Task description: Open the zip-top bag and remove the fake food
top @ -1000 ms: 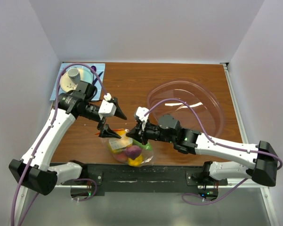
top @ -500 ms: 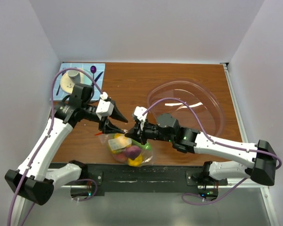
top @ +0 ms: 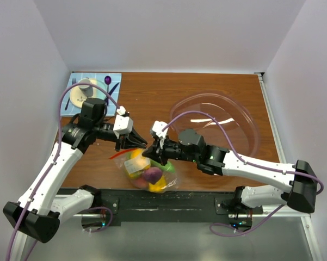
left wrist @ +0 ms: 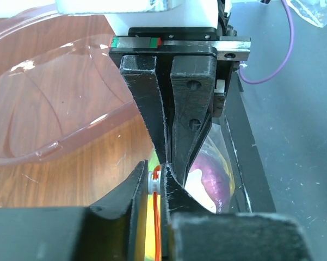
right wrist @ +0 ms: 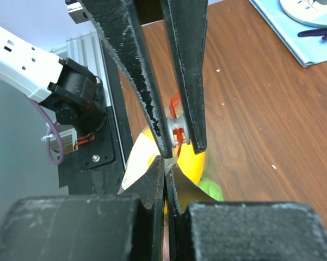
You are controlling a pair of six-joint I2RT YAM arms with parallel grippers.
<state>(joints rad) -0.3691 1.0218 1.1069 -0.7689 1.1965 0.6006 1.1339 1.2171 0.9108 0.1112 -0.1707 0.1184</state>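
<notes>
Where left hand (top: 138, 144) meets right hand (top: 148, 154), both clamp the zip-top bag (top: 150, 174) edge.

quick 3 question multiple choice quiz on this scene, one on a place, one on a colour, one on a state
1. Where does the zip-top bag lie?
A. at the near edge of the table, between the two arms
B. inside the clear bowl
C. on the blue mat

2. What colour is its zip strip?
A. blue
B. orange-red
C. black

3. How is the left hand?
A. wide open over the bowl
B. resting on the plate
C. closed on the bag's zip edge

Answers:
1 A: the top view shows it just ahead of the arm bases.
2 B: the strip shows orange-red in both wrist views.
3 C: its own wrist view shows it pinching the strip.
</notes>
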